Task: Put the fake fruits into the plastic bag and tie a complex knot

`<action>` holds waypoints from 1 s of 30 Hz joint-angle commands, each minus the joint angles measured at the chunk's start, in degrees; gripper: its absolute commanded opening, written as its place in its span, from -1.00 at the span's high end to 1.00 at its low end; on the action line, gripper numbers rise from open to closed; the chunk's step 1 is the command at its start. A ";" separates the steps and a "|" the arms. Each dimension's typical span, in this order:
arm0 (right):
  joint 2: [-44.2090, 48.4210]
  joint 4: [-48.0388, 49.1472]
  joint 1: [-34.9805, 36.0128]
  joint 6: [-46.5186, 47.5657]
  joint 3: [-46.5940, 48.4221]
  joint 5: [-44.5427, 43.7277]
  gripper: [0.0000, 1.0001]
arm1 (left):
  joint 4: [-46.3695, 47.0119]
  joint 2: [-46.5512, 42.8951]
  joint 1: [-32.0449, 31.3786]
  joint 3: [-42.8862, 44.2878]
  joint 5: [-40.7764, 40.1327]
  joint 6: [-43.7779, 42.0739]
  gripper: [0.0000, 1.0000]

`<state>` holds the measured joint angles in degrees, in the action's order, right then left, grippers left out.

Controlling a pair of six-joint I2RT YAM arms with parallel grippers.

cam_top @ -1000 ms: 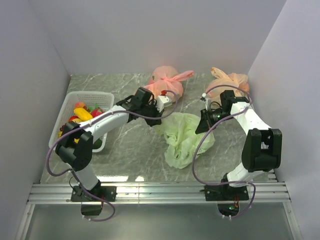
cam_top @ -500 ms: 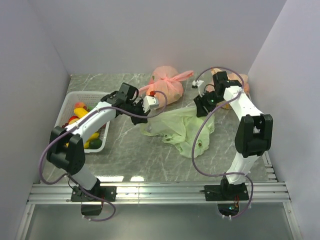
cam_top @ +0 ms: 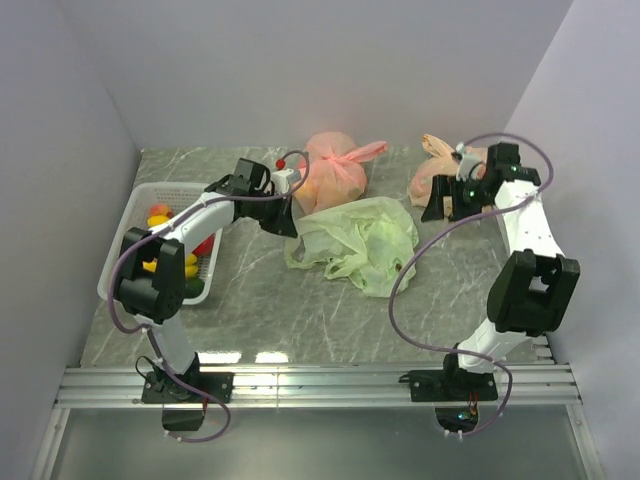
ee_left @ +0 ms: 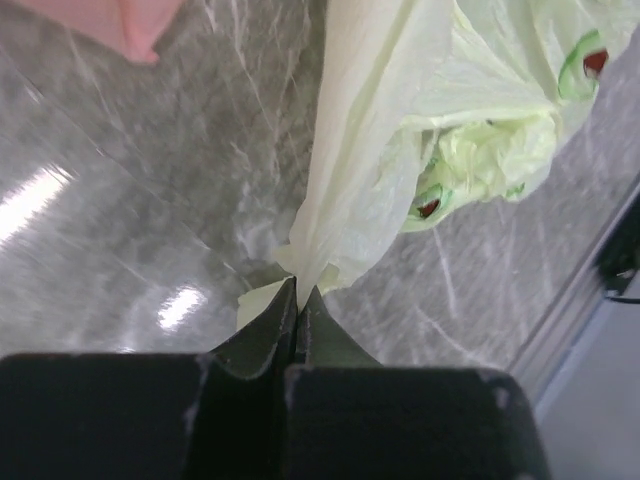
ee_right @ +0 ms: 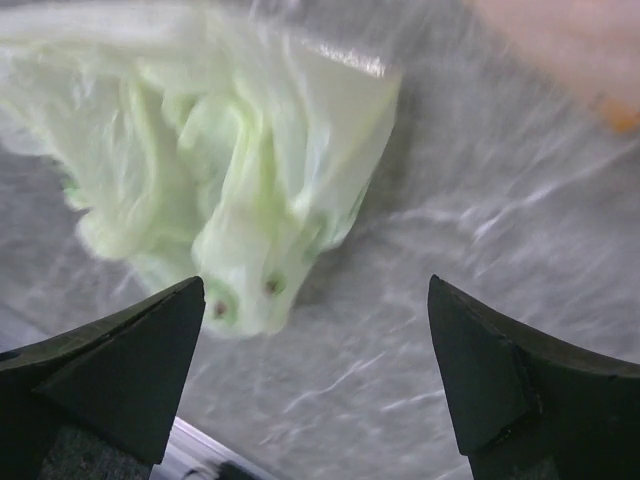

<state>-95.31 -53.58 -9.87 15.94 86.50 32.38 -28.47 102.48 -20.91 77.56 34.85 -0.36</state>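
Bag: the pale-green plastic bag [cam_top: 360, 238] lies crumpled and flat on the table [cam_top: 260, 310], between the two arms, in front of the pink bag [cam_top: 335, 168].
Bag axis: in the top view its long axis runs left to right, sagging slightly toward the near right; its left end narrows to a drawn-out corner pointing at the left gripper [cam_top: 290, 228].
Left jaws: closed on a thin fold of the bag's left edge.
Right jaws: the right gripper [cam_top: 446, 208] stands wide open and holds nothing, to the right of the bag and just beside the orange-tan bag [cam_top: 440, 172].
Fruits: the fake fruits [cam_top: 165, 225] sit in the white basket [cam_top: 128, 225] at far left, well apart from the bag.
Left wrist view: only here does the pinch show, film squeezed flat between the closed tips, the sheet rising taut away from them.
Right wrist view: blurred; the bag's bunched end lies between and beyond the spread tips.
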 commanded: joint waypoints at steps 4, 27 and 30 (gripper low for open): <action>-0.32 4.26 2.04 -9.26 -14.86 9.98 -0.98 | 5.00 0.18 -0.10 -1.71 3.91 11.87 0.99; -1.72 22.20 -1.12 -12.95 -23.22 5.84 1.00 | -5.02 5.12 9.13 14.20 4.50 -15.98 0.02; -1.72 22.73 -0.33 -15.58 -23.83 7.52 1.00 | -1.33 -2.61 8.34 9.22 7.24 -18.08 -0.84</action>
<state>-99.29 -32.84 -11.07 2.66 63.26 37.08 -30.85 109.10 -10.81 88.49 36.51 -12.34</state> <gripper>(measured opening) 0.009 0.850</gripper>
